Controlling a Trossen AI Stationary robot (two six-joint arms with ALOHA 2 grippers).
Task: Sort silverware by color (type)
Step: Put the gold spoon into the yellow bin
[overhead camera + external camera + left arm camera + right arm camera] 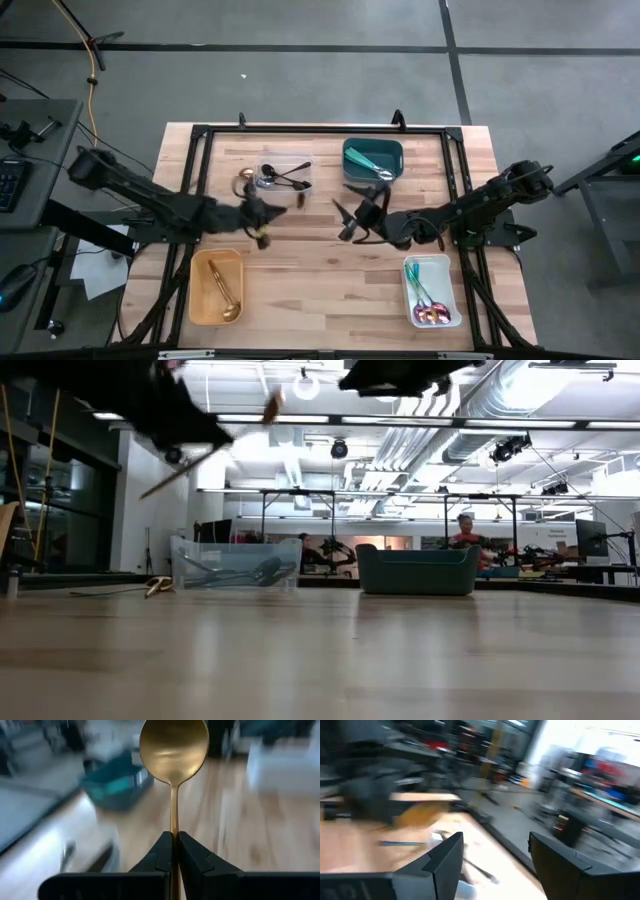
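My left gripper (270, 211) hangs over the table's middle left, shut on a gold spoon (173, 747) whose bowl juts out beyond the fingertips. In the low view the spoon (272, 404) slants high above the tabletop. My right gripper (347, 220) hovers open near the table's centre, nothing between its fingers (445, 857). Another gold spoon (245, 181) lies on the table beside the clear container (300, 163), which holds black utensils. My left gripper (175, 836) pinches the gold spoon's slim handle (174, 817) between its two fingers, a short way behind the bowl. The spoon lies along the fingers, bowl ahead of the tips. It is lifted clear of the table, slanting with the bowl end higher.
A teal container (396, 150) with teal-handled pieces stands at the far middle. An orange container (198, 290) with gold spoons sits near left, and a white container (447, 268) with iridescent pieces near right. Bare wood lies between the two near containers.
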